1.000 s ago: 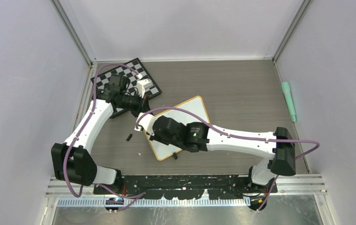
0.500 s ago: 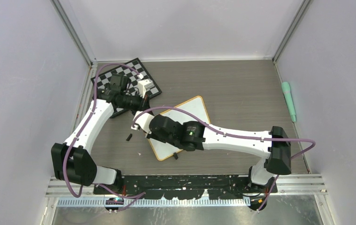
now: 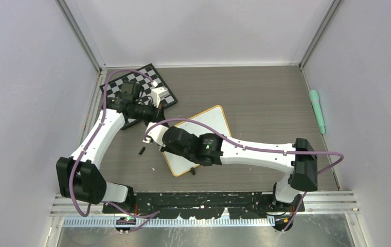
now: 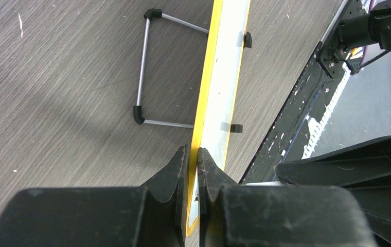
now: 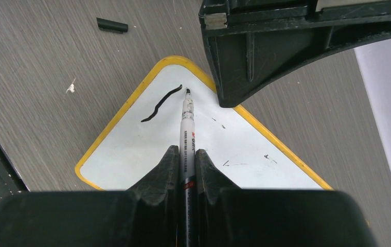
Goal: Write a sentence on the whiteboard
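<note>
So the left pincer [image 4: 193, 160] is clamped shut on the rim of the whiteboard [image 5: 131, 149], probably to stop it sliding on the table [image 3: 265, 98] just beside the chessboard [image 3: 149, 74]. Meanwhile the right pincer [image 5: 185, 157] squeezes the marker [image 5: 188, 116], tip down on the sentence [image 5: 160, 105], which looks barely begun.

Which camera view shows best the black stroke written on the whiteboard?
The right wrist view: the stroke lies plain on the whiteboard, just left of the marker tip. In the top external view the right arm covers that corner. The left wrist view shows only the board's edge, no writing.
</note>
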Available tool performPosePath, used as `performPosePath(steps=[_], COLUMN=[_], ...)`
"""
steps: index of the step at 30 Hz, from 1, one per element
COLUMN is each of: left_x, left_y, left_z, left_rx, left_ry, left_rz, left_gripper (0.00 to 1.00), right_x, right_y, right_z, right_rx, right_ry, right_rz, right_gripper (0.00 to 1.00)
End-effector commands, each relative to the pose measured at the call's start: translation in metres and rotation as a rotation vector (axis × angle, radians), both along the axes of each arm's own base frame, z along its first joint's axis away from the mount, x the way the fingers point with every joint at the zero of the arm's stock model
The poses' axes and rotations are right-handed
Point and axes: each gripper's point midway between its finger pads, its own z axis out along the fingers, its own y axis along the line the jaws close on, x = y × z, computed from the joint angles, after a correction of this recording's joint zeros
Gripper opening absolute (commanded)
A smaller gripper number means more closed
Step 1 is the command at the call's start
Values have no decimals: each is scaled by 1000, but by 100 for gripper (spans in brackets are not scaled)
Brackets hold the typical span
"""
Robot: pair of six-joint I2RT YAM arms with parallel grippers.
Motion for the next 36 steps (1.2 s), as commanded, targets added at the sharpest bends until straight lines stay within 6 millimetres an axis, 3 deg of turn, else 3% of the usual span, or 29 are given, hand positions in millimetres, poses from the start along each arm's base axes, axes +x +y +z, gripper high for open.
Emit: performPosePath(steps=[1, 12, 19, 31, 36], left_x=[-5, -4, -4, -2, -3], left_y=[-3, -3, -3, -3, -3], left_z=[-8, -9, -10, -9, -9], left_rx=[29, 36, 41, 44, 46], left_ry=[26, 31, 31, 30, 32], left_rz=[-18, -17, -18, -18, -17], left_gripper=[0, 0, 0, 0, 0], right_x=[9, 15, 7, -12, -9], right_y=[1, -15, -20, -9, -4], right_z=[17, 3, -5, -9, -8], right_rx=[47, 9, -10, 1, -3], right_ry=[-43, -42, -2, 55, 36], right_rz=[-26, -52, -35, 29, 29], right_gripper=[0, 0, 0, 0, 0])
